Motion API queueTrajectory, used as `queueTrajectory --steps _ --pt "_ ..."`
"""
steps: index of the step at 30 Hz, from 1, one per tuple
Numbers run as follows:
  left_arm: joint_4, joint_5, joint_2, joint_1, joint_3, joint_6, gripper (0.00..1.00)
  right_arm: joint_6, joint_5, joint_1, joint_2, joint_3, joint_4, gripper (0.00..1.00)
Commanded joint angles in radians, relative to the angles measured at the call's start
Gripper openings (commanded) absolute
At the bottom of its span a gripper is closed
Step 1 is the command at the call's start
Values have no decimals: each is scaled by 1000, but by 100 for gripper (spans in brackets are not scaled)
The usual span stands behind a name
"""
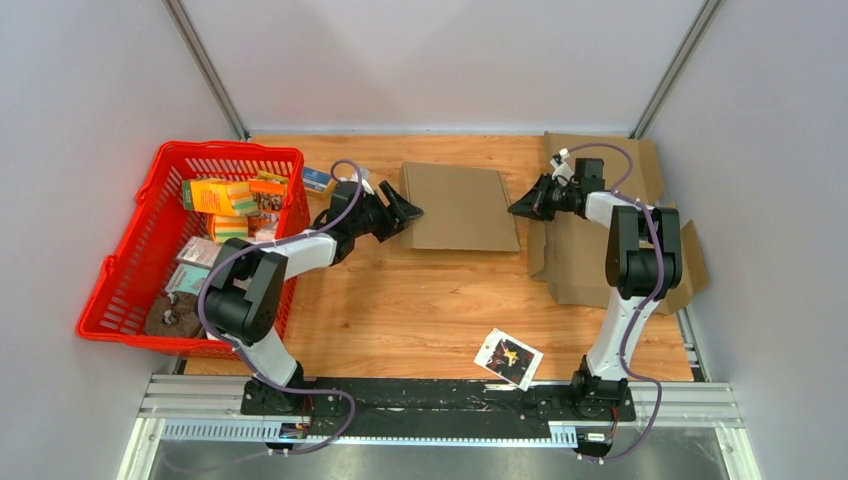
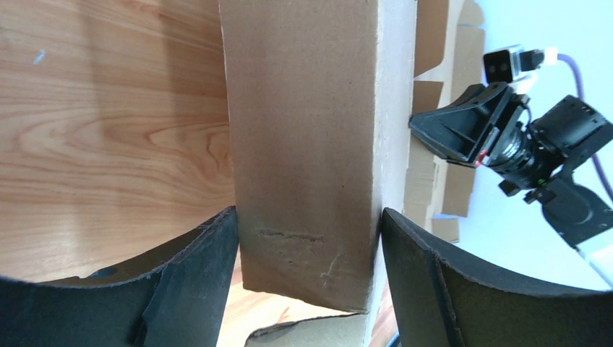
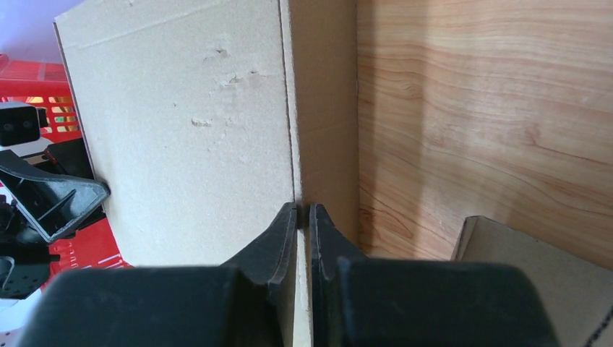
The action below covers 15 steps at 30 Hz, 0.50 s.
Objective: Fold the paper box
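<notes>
The paper box (image 1: 460, 205) is a folded-up brown cardboard box with standing side walls, over the wooden table (image 1: 400, 310), to the right of the red basket (image 1: 128, 268) and apart from it. It looks light and thin-walled, stiff across its panels yet ready to bend at the creases, and rough enough not to slip. Small dents show that the board marks easily, so a pinch on an edge beside a crease seems the safest hold. The right gripper (image 3: 304, 217), on the box's side away from the basket, has its jaws pressed almost together on that edge. The left gripper (image 2: 311, 289), on the basket side, is spread wide with the box's end between its fingers, though I cannot tell whether they touch it. The box's underside, its flaps, and whether it lies flat or is raised are hidden.
</notes>
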Motion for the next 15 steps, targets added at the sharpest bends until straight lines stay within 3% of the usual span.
queueTrajectory --steps 1,8,10,12,15 --pt "140 59 48 -1 -8 -97 79 -29 125 -29 44 -40 -25 7" --pt "246 111 79 -3 -3 -173 79 -14 106 -23 32 -52 -3 8" --pt "250 117 70 -3 -4 -186 67 -10 99 -8 13 -52 -12 15" --pt "237 117 59 -4 -9 -200 57 -7 108 6 -40 -52 -51 34" --pt "137 119 23 -1 5 -200 54 -24 206 23 -174 -56 -153 60"
